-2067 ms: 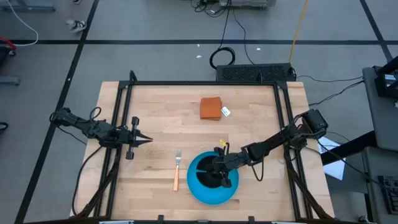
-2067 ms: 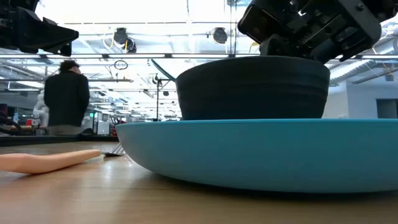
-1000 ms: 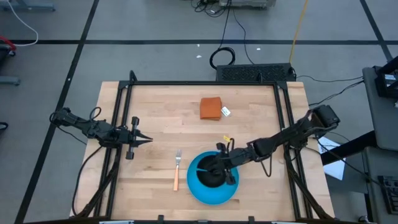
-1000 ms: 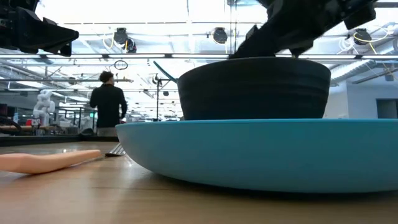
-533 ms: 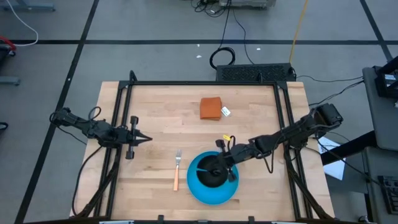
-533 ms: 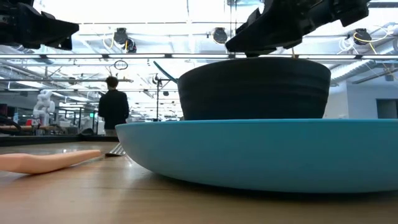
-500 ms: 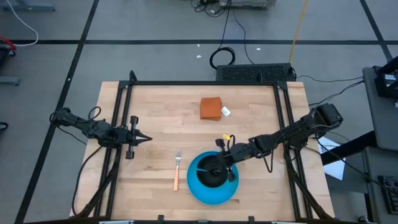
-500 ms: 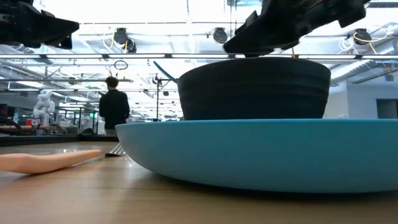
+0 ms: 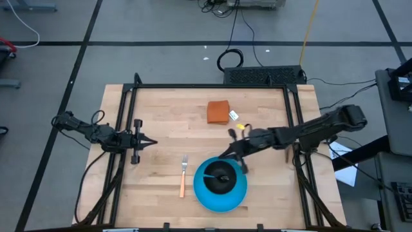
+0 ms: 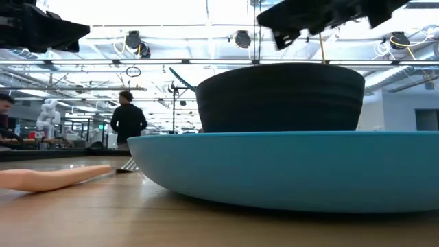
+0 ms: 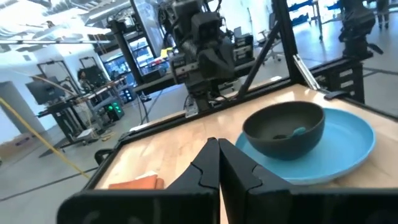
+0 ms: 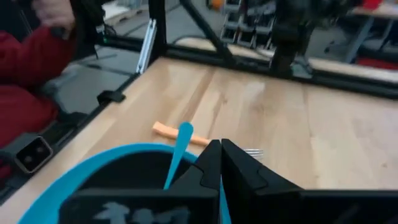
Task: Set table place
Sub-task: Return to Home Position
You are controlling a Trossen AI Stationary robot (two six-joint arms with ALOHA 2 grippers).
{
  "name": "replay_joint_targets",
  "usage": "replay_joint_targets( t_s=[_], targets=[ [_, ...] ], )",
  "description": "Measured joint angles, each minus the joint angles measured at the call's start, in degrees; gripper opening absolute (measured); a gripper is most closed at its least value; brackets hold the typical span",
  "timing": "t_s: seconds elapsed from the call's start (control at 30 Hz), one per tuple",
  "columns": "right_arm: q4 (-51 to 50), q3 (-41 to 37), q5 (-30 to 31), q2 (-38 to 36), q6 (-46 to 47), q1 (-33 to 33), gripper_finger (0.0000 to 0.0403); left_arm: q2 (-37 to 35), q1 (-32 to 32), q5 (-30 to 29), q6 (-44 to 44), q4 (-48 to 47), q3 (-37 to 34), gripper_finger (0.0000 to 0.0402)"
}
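Setting is judged complete: blue spoon (image 12: 177,155) in black bowl (image 9: 221,178) on blue plate (image 9: 201,193), fork (image 9: 183,177) beside. Right claw (image 9: 226,154), near the plate, and left claw (image 9: 149,143), at the bench (image 9: 167,109) edge, are pressed together, empty.

And there was the light-wood tabletop (image 9: 167,122), black frame round its edge, with the setting laid toward its near side, a touch right of centre. The round bright-blue plate (image 9: 207,201) lay flat on the wood. The smaller black bowl (image 9: 214,183) sat upright on the plate's middle, blue rim showing all round it. The blue-handled spoon (image 12: 177,155) rested inside the bowl, handle tilted up past the rim. The fork (image 9: 183,180) lay flat just left of the plate, apart from it, orange handle toward the near edge, metal tines pointing far.
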Motion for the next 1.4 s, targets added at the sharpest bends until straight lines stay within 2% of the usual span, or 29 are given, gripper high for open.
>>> replay_joint_targets(
  t_s=[0.4,0.57,0.73,0.9,1.07,1.23,1.3,1.4],
  targets=[
    [0.81,-16.08,11.32,-25.61,0.41,-0.36,0.0000,-0.07,-3.66,-5.94,1.56,3.02,0.00,0.0001],
    [-0.36,-20.99,11.76,-35.10,1.51,-0.71,0.0000,-0.07,-5.07,-8.70,2.00,3.64,0.00,0.0000],
    [-0.26,-26.11,12.59,-43.16,3.04,-1.39,0.0000,-0.07,-6.30,-9.01,2.98,3.55,0.00,0.0000],
    [-2.29,-29.54,13.61,-48.98,3.03,-1.55,0.0000,-0.07,-7.28,-10.43,2.90,3.57,0.00,0.0000],
    [-2.51,-31.82,19.10,-53.81,1.46,-2.08,0.0000,-0.07,-8.26,-13.42,2.39,3.55,0.00,0.0000],
    [-4.74,-32.38,18.92,-55.42,1.40,-4.65,0.0000,-0.07,-8.66,-13.43,2.41,3.55,0.00,0.0000],
    [-6.21,-32.44,17.12,-55.36,1.45,-5.77,0.0000,-0.07,-8.65,-13.45,2.37,3.53,0.00,0.0000],
    [-6.50,-32.44,9.98,-55.36,1.91,-7.41,0.0000,-0.07,-8.64,-13.43,2.11,3.46,0.00,0.0000]
  ],
)
